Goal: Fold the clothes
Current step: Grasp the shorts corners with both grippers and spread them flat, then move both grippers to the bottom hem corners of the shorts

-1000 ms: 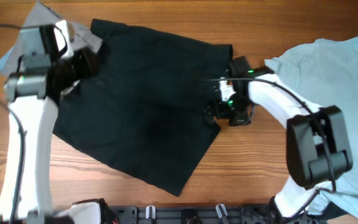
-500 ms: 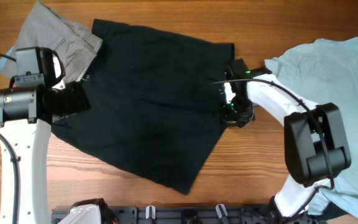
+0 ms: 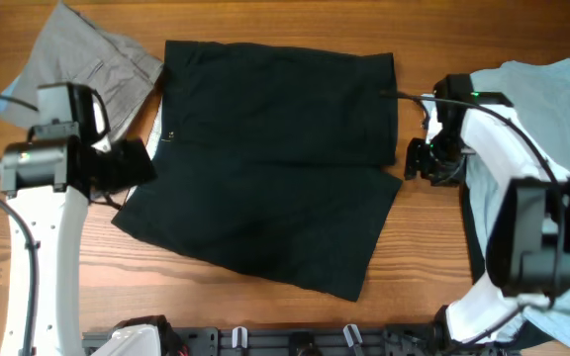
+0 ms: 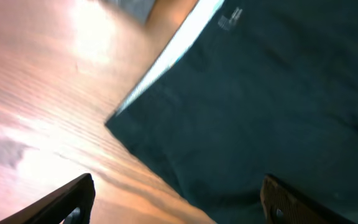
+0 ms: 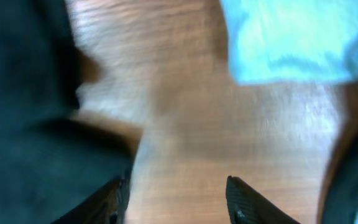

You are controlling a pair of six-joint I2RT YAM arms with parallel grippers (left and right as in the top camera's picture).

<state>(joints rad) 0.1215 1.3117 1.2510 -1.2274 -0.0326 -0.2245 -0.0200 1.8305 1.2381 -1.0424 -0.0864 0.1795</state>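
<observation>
Black shorts [image 3: 275,168] lie spread flat across the middle of the wooden table. They also show in the left wrist view [image 4: 272,93] and the right wrist view [image 5: 30,124]. My left gripper [image 3: 132,168] is open and empty at the shorts' left edge; in its own view [image 4: 176,199] the fingers straddle the cloth edge and bare wood. My right gripper [image 3: 419,163] is open and empty just off the shorts' right edge; its own view [image 5: 176,202] shows bare wood between the fingers.
Grey folded trousers [image 3: 92,64] lie at the back left. A light blue garment [image 3: 542,129] covers the right side and shows in the right wrist view [image 5: 291,37]. A dark rail [image 3: 295,341] runs along the front edge.
The shorts have been pulled out flat and turned square. My right gripper let go and moved right, off the cloth. My left gripper let go at the left edge.
</observation>
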